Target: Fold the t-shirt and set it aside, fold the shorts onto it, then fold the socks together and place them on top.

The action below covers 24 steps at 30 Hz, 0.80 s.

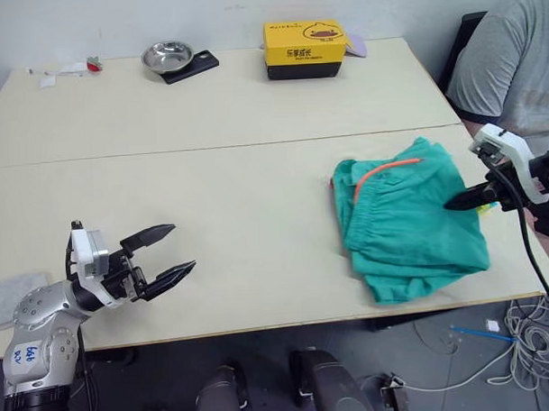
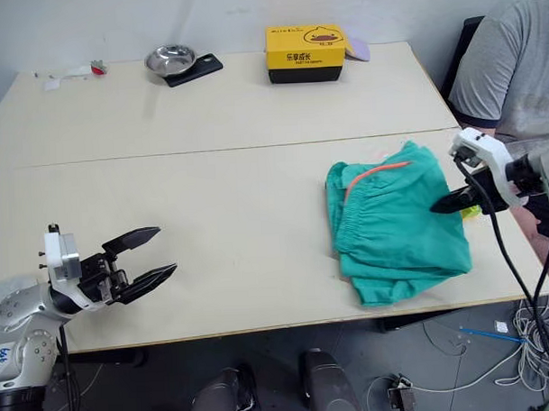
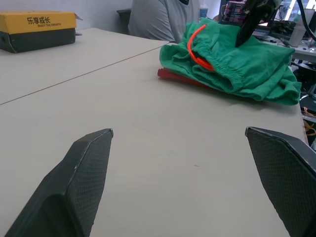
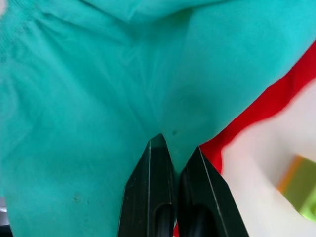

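The teal-green shorts (image 1: 406, 221) lie bunched at the table's right front, with the orange drawstring (image 1: 382, 173) showing near the waistband. Beneath them the red t-shirt (image 3: 175, 76) peeks out as a thin strip, and its red edge (image 4: 261, 106) also shows beside the teal cloth. My right gripper (image 1: 451, 202) is shut at the shorts' right edge, and the fabric puckers at its tips (image 4: 177, 147). My left gripper (image 1: 182, 247) hovers open over bare table at the left front, far from the clothes. The light grey socks (image 1: 2, 301) lie at the table's left front edge.
A yellow box (image 1: 304, 48) and a steel bowl (image 1: 166, 56) on a black object stand at the far edge. A person in a grey shirt (image 1: 513, 62) sits at the right end. A small yellow-green item (image 4: 302, 190) lies near the shorts. Cables (image 1: 522, 328) trail on the floor.
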### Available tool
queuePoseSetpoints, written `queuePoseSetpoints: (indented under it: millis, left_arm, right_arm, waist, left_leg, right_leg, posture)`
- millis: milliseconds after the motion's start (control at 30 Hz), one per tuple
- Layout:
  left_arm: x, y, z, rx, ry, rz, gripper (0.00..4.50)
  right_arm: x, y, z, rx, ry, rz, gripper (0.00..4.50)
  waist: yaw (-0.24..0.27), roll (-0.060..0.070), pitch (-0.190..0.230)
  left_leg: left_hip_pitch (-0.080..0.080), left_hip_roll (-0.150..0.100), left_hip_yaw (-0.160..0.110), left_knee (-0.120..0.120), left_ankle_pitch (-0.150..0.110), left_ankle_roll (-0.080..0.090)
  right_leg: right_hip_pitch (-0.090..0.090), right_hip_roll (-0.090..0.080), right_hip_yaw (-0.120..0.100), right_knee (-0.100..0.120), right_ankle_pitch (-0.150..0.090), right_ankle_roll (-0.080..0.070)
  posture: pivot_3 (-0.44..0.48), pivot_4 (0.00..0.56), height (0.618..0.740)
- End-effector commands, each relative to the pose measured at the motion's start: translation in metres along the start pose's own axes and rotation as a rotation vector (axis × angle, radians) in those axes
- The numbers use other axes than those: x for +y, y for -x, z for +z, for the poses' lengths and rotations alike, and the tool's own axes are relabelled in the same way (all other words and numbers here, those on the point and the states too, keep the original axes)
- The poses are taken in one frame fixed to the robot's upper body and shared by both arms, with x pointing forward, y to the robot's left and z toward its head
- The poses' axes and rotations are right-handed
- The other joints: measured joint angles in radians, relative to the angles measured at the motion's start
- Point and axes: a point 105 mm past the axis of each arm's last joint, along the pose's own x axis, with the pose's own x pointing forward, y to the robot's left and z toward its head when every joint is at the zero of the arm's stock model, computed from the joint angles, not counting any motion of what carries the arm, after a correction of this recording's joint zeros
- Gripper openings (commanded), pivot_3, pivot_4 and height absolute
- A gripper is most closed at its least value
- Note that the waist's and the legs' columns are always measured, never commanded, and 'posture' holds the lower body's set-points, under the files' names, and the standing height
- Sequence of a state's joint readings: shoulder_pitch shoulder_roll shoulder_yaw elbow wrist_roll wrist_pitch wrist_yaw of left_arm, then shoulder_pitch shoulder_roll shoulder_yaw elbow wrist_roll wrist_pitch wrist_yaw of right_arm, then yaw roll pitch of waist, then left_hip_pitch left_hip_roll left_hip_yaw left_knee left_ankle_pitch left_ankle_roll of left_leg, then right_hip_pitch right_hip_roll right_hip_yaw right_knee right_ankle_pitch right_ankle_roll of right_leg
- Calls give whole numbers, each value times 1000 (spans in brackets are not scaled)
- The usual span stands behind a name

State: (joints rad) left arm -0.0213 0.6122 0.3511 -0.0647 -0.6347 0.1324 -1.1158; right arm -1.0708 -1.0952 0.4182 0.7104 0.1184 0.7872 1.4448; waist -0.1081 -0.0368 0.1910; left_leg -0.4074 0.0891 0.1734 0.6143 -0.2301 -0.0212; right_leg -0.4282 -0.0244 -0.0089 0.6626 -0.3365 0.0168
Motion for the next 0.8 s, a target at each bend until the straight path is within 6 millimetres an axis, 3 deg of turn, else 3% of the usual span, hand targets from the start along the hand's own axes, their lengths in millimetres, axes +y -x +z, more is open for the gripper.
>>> queuePoseSetpoints:
  millis: [33,300,533,633,733,800]
  left_arm:
    - [-1,0,6,9,-23,-18,4500]
    - [1,-2,9,18,-28,-33,4500]
    - [3,4,9,52,-30,-21,4500]
    - [4,9,9,79,-36,-8,4500]
    - [5,14,10,100,-45,5,4500]
    - [5,17,11,107,-46,9,4500]
  right_arm:
    - [-14,7,8,-81,42,-80,41]
    - [-18,-15,11,-206,33,-87,41]
    - [-20,15,7,-300,88,-118,2339]
    - [-3,31,24,-502,238,-65,3461]
    - [12,27,28,-576,328,-79,4478]
    - [17,17,25,-564,343,-117,4478]
  waist:
    - [-4,0,0]
    - [-1,0,0]
    - [5,1,0]
    - [6,1,1]
    - [4,1,0]
    - [1,1,0]
  left_leg:
    - [0,0,0,0,0,0]
    - [1,0,0,2,1,-1]
    - [1,0,0,2,1,-1]
    - [1,0,0,2,1,-1]
    - [3,0,0,2,1,-1]
    - [3,1,0,3,1,-2]
  right_leg:
    - [0,0,0,0,0,0]
    - [1,0,0,3,0,1]
    - [1,0,0,3,0,1]
    - [1,1,0,3,0,1]
    - [2,1,1,4,0,2]
    - [3,1,1,5,0,2]
  posture:
    - [0,150,740]
    - [0,150,740]
    - [0,150,740]
    - [0,150,740]
    - [0,150,740]
    - [0,150,740]
